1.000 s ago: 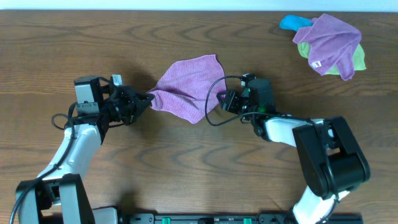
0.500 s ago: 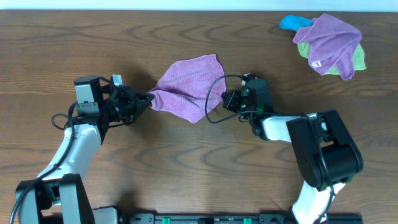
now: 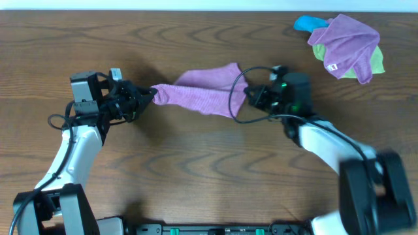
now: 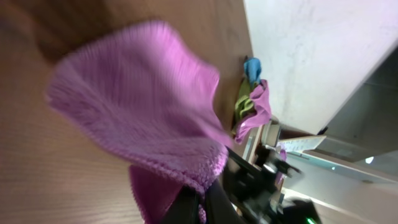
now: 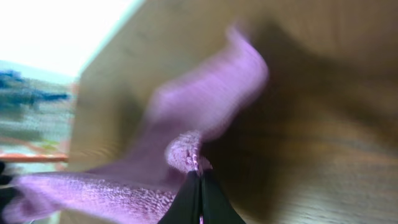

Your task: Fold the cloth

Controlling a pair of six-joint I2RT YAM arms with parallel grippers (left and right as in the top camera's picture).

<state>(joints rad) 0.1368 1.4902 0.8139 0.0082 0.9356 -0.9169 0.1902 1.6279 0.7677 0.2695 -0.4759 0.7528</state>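
A purple cloth [image 3: 201, 92] hangs stretched between my two grippers above the brown table, its far edge drooping toward the table. My left gripper [image 3: 150, 96] is shut on the cloth's left corner [image 4: 205, 175]. My right gripper [image 3: 245, 96] is shut on its right corner [image 5: 189, 157]. Both wrist views are blurred by motion. The lower part of the cloth is hidden in its own folds.
A pile of cloths, purple [image 3: 346, 42], green [image 3: 375, 62] and blue [image 3: 307, 24], lies at the table's back right. The pile also shows in the left wrist view [image 4: 252, 102]. A black cable [image 3: 236, 88] loops off the right arm beside the cloth.
Both grippers have lifted and pulled apart, left going left and right going right. The cloth has come off the table and drawn out into a long strip between them.
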